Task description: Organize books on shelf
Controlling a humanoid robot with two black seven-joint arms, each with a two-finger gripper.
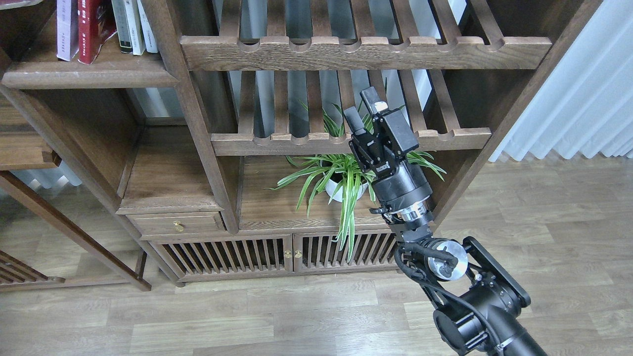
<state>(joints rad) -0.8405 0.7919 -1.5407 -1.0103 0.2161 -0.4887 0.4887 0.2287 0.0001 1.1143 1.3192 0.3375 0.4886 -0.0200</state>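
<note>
The shelf [89, 78], a flat dark-brown board with a rounded front edge, is at the top left. On it stand a pale lavender-white book [67, 29] and, right of it, a red book [95, 27] that leans slightly. A separate thick maroon book cannot be made out. My right gripper [362, 110] is open and empty. It is raised in front of the slatted racks, far right of and below the books. My left gripper is out of view.
Thin white and grey-spined books [133, 24] stand right of the red one. Slatted racks [366, 52] fill the middle bay. A potted spider plant [341, 180] sits just below and behind my gripper. A thick post [198, 128] separates the bays. A curtain [578, 99] hangs at the right.
</note>
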